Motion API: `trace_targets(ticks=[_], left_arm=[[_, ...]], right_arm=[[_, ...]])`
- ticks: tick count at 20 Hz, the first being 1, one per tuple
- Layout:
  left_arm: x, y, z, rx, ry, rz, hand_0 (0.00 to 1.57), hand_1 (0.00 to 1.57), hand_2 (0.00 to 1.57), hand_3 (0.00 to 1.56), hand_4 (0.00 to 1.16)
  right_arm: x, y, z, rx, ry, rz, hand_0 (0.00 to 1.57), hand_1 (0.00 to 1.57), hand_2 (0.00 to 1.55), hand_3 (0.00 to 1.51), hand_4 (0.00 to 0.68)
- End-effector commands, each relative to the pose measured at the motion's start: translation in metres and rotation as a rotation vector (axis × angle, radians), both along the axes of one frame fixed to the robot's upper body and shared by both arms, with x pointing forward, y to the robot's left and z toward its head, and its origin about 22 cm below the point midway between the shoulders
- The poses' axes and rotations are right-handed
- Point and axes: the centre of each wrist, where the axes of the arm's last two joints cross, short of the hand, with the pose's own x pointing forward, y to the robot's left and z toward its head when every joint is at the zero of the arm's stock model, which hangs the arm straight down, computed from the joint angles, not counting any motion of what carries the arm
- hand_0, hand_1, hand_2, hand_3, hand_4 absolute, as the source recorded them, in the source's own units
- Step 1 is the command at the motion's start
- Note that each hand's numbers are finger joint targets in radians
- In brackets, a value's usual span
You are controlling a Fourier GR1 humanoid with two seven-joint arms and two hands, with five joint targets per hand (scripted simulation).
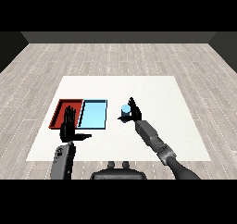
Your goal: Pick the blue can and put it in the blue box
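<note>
Listing contents, head view only.

White table [139, 86]: set on a grey plank floor [115, 56], carrying both trays near its left side.

Red tray [61, 108]: leftmost, lying flat, partly covered by the left hand.

Light blue tray [94, 114]: just beside the red tray, on its right, edges touching or nearly so; inside bare.

Blue can [125, 109]: upright, well right of the light blue tray, outside both trays; whether resting on the table or lifted off it cannot be told.

Right hand [133, 112]: black, reaching in from the lower right on a grey forearm, open at the blue can, fingers [132, 102] rising behind it and thumb below it, not grasping the can.

Left hand [69, 126]: black, raised above the near edge of the red tray, palm flat, fingers [70, 113] straight and released, thumb stretched out to the right toward the light blue tray, holding nothing.
</note>
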Motion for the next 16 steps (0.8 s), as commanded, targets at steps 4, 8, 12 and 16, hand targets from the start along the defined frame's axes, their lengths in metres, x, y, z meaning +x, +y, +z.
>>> trace_targets(ticks=[4,8,12,16], left_arm=[[-0.012,-0.008,-0.004,-0.001,-0.001,0.002,0.0,0.0,0.0,0.0,0.0],[0.013,-0.006,0.013,-0.016,0.002,0.013,0.0,0.0,0.0,0.0,0.0],[-0.002,0.002,-0.008,-0.004,-0.012,0.016,0.0,0.0,0.0,0.0,0.0],[0.003,-0.004,-0.019,0.008,-0.011,-0.016,0.0,0.0,0.0,0.0,0.0]], right_arm=[[0.006,0.002,0.005,0.008,-0.001,-0.01,0.0,0.0,0.0,0.0,0.0],[0.012,0.009,0.013,-0.083,0.011,-0.064,1.06,1.06,1.22,1.13,0.177],[-0.001,0.003,-0.005,-0.155,0.058,-0.085,1.56,1.56,1.48,1.44,0.659],[0.01,0.015,0.013,-0.194,0.058,-0.079,1.56,1.56,1.49,1.44,0.678]])
